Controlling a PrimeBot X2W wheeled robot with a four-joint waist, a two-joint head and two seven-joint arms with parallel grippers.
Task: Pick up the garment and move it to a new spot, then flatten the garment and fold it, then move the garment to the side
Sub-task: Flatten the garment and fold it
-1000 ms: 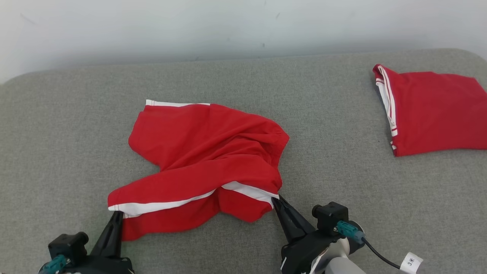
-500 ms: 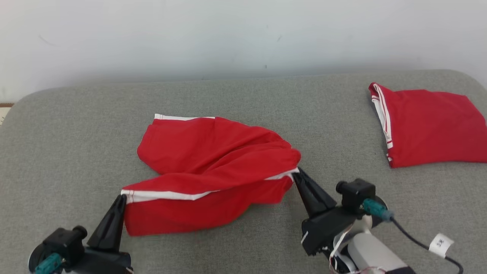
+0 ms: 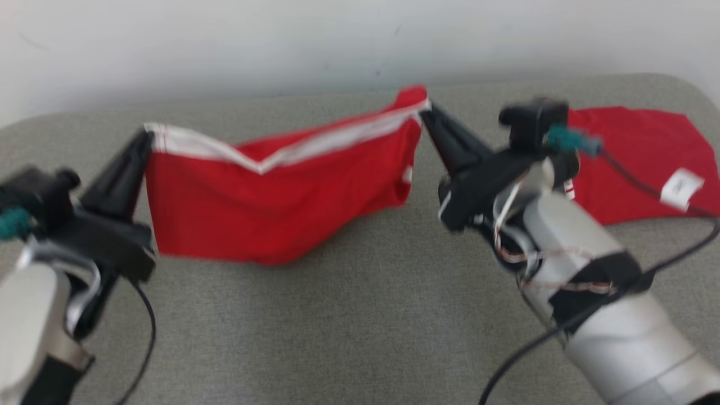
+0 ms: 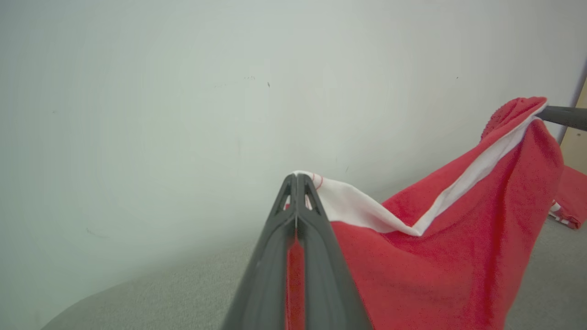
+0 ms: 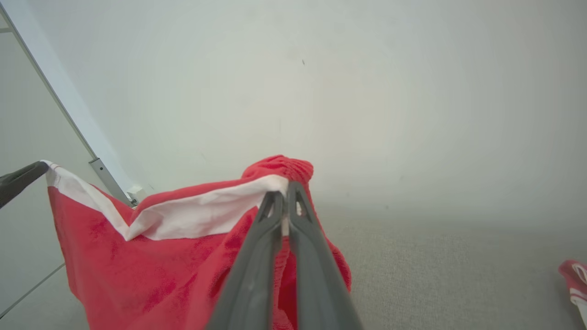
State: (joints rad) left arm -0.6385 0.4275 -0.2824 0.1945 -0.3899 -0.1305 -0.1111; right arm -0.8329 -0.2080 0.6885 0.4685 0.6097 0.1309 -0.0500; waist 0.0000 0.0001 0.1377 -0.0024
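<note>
The garment (image 3: 270, 208) is gripped by the clenched left end effector (image 3: 147, 137) and right end effector (image 3: 424, 111); it should be lowered taut onto the worktop (image 3: 337, 315).

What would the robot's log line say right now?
stage: pick up | left gripper: shut on garment, left corner | right gripper: shut on right corner | garment: hanging between them | other red cloth: on cushion

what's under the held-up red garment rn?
Grey cushion shows below the garment, which hangs between the left gripper and right gripper. The patch behind the hanging cloth is hidden. Whether the hem touches the cushion is unclear.
</note>
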